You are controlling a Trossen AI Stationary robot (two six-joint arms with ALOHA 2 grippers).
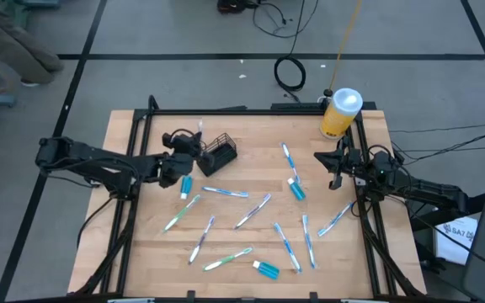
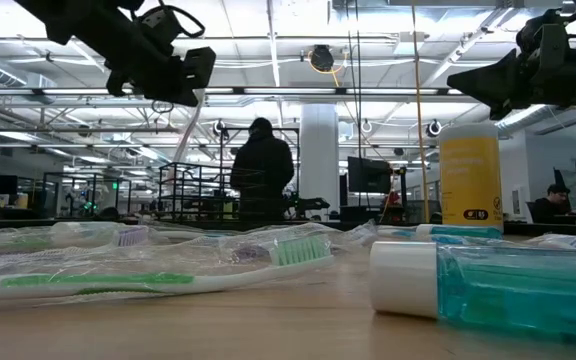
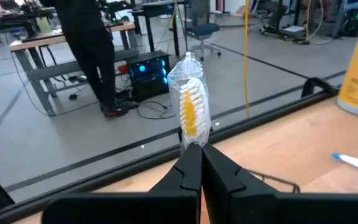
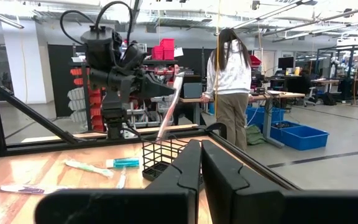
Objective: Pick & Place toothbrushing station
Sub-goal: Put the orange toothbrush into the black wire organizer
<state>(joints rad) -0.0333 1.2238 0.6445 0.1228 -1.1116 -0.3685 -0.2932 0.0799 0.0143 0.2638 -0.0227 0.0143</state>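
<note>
The black wire-mesh caddy (image 1: pixel 217 156) stands on the wooden table left of the middle; it also shows in the right wrist view (image 4: pixel 160 158). My left gripper (image 1: pixel 196 146) is just left of the caddy and above it, shut on a plastic-wrapped toothbrush (image 3: pixel 191 106) with yellow bristles. In the right wrist view the toothbrush (image 4: pixel 166 118) slants down toward the caddy's top. My right gripper (image 1: pixel 333 168) is shut and empty, lifted off the table near its right edge. My left gripper pinches the wrapped toothbrush's handle (image 3: pixel 193 144) just below the head, between its two fingers. The fingers come about level from the table's left and lie across the brush. The brush is lifted and tilted, head up, its lower end (image 4: pixel 158 138) at the caddy's top; whether it touches, I cannot tell.
Several wrapped toothbrushes (image 1: pixel 251 210) and small blue bottles (image 1: pixel 297 189) lie scattered over the table's middle and near side. A tall yellow bottle (image 1: pixel 341 114) with a white cap stands at the far right corner. People stand in the room beyond the table.
</note>
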